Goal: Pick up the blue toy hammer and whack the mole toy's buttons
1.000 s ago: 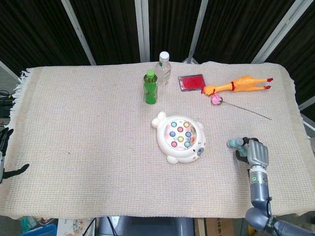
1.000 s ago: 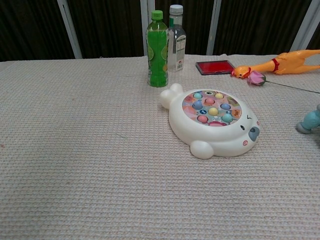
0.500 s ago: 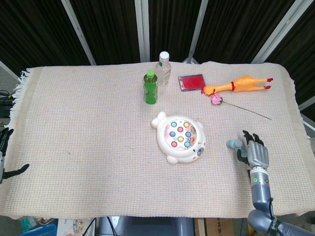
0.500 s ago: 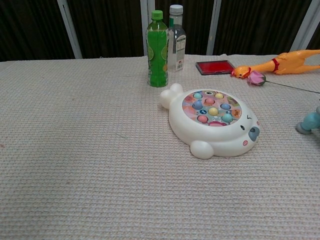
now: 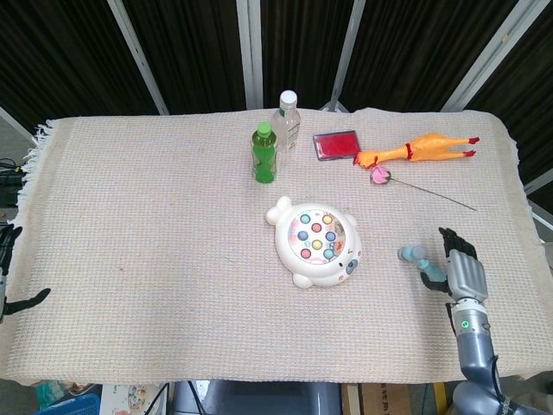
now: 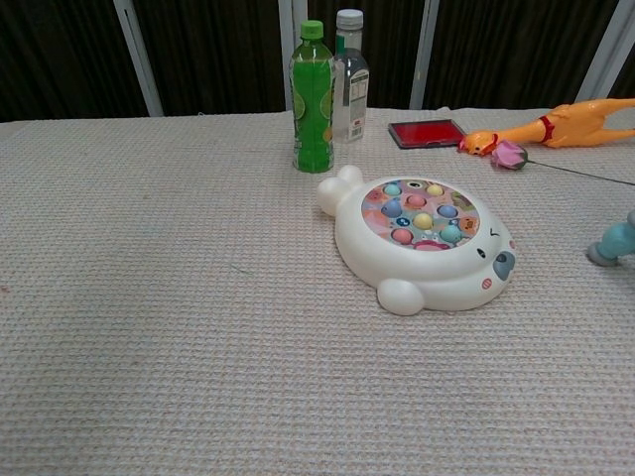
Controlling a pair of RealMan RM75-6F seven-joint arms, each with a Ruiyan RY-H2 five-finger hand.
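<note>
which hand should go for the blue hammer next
The right hand: it sits open just beside the blue toy hammer lying on the cloth. The left hand is off at the table's left edge.

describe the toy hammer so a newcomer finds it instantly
Start at the white mole toy in the middle of the table. Look toward the table's right edge: the toy hammer lies on the cloth beside the right hand. It is the only pale blue thing there, small and stubby.

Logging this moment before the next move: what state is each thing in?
Blue toy hammer: lying on the cloth, not held.
Right hand: beside hammer, fingers apart.
Left hand: at table edge, holding nothing.
Mole toy: flat, untouched.
Green bottle: upright, capped.
Clear bottle: upright, capped.
</note>
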